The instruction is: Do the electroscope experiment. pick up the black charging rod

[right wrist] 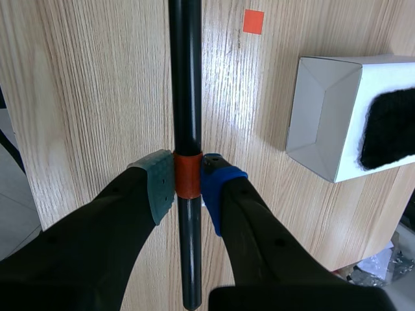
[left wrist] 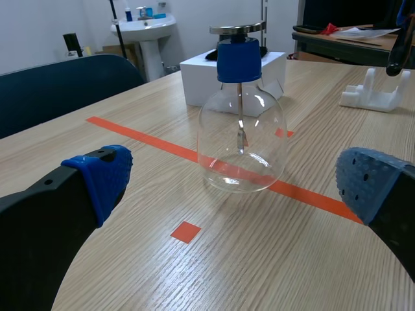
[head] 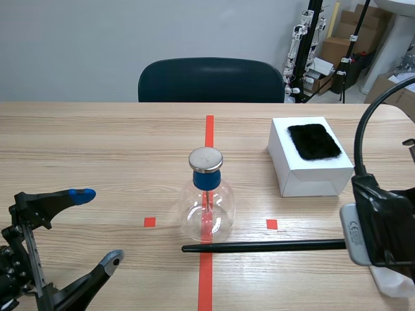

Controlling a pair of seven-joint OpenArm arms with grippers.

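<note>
Black charging rod (head: 259, 246), long axis crosswise just on the robot's side of the flask (head: 207, 210), clamped at its orange band (right wrist: 189, 173) by the right tool (right wrist: 188, 184); left tool (head: 97, 227) spread, empty, well apart.

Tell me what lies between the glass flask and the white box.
Nothing: the scene view shows bare table between the glass flask and the white box.

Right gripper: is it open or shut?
Shut: the right gripper clamps the black rod, with a pad pressed against each side of it.
</note>
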